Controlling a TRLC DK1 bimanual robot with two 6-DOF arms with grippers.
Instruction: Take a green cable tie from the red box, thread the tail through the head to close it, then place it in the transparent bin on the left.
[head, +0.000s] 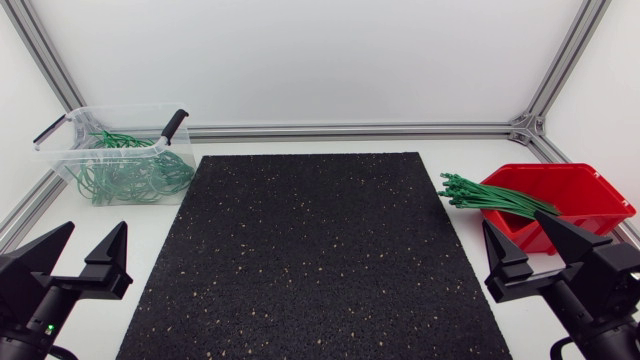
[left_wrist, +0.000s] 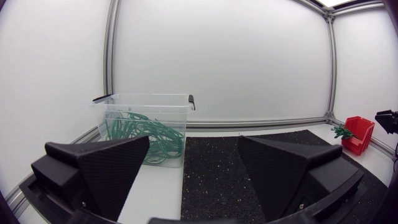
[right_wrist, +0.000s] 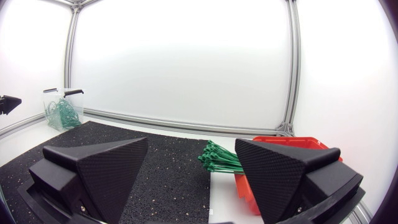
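A red box (head: 570, 198) stands at the table's right side, with a bundle of green cable ties (head: 490, 195) sticking out over its left rim. A transparent bin (head: 118, 153) at the back left holds several closed green ties. My left gripper (head: 88, 258) rests open at the front left, empty. At the front right, just before the red box, my right gripper (head: 538, 250) is open and empty too. The left wrist view has the bin (left_wrist: 148, 124) ahead of the open fingers (left_wrist: 102, 168). Ahead of the right gripper are the red box (right_wrist: 283, 163) and the ties (right_wrist: 219, 158).
A black speckled mat (head: 315, 250) covers the middle of the white table. Aluminium frame rails (head: 350, 131) run along the back and side edges.
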